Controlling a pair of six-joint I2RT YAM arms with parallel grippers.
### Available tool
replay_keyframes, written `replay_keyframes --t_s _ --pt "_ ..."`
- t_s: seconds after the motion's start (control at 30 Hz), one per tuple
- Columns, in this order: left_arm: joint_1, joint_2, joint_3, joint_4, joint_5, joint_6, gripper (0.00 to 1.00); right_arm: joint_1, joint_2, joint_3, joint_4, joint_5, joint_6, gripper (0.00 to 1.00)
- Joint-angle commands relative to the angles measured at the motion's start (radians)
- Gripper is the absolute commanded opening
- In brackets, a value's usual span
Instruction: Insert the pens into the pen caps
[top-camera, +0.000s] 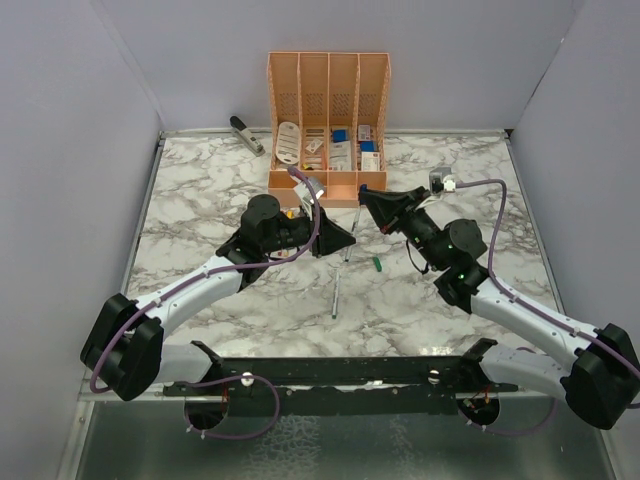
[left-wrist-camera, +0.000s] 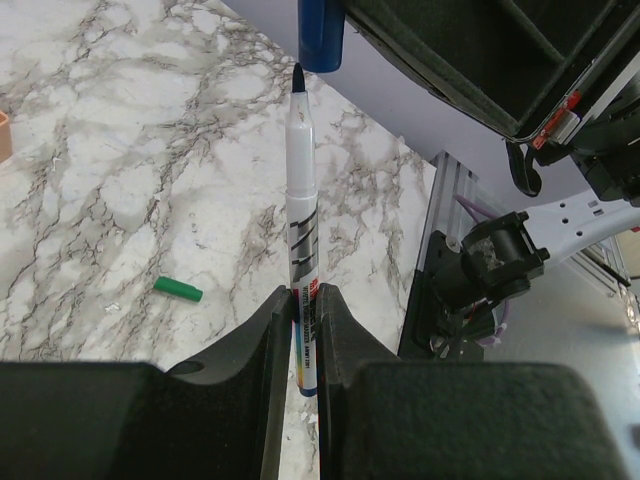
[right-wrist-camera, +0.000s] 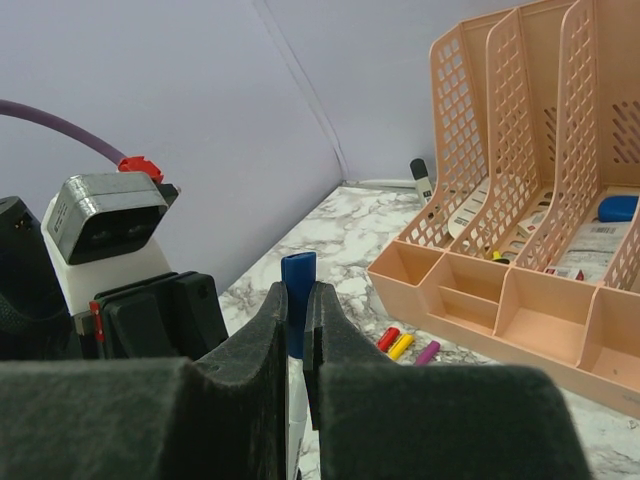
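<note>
My left gripper (top-camera: 348, 242) (left-wrist-camera: 303, 330) is shut on a white pen (left-wrist-camera: 300, 200) near its back end. The pen's dark tip points at the blue cap (left-wrist-camera: 320, 35). My right gripper (top-camera: 364, 200) (right-wrist-camera: 297, 300) is shut on that blue cap (right-wrist-camera: 298, 280) and holds it just off the pen's tip, in line with it. The tip sits at the cap's mouth; I cannot tell if it is inside. The held pen (top-camera: 352, 232) spans between both grippers above the table. Another pen (top-camera: 335, 295) lies on the marble. A green cap (top-camera: 379, 264) (left-wrist-camera: 178, 289) lies nearby. Red (right-wrist-camera: 388, 339), yellow (right-wrist-camera: 401, 346) and magenta (right-wrist-camera: 427, 352) caps lie by the organizer.
A peach desk organizer (top-camera: 328, 100) (right-wrist-camera: 520, 300) with small items stands at the back centre. A black-capped marker (top-camera: 247, 134) lies at the back left. Grey walls close in the table on the left, right and back.
</note>
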Motion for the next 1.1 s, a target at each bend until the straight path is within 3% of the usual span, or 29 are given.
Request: replay_keyframes --t_s 0.0,0.63,1.07 --pt "-0.002 -0.008 0.011 0.041 -0.004 0.008 0.0 -0.002 0.006 -0.024 0.035 0.011 0.007 0.01" --pt "-0.002 -0.003 0.01 0.039 0.004 0.004 0.0 -0.002 0.039 -0.01 0.088 0.038 -0.034 0.01" --pt "0.0 -0.036 0.002 0.041 -0.151 0.006 0.0 0.0 0.021 -0.029 0.032 -0.021 0.029 0.01"
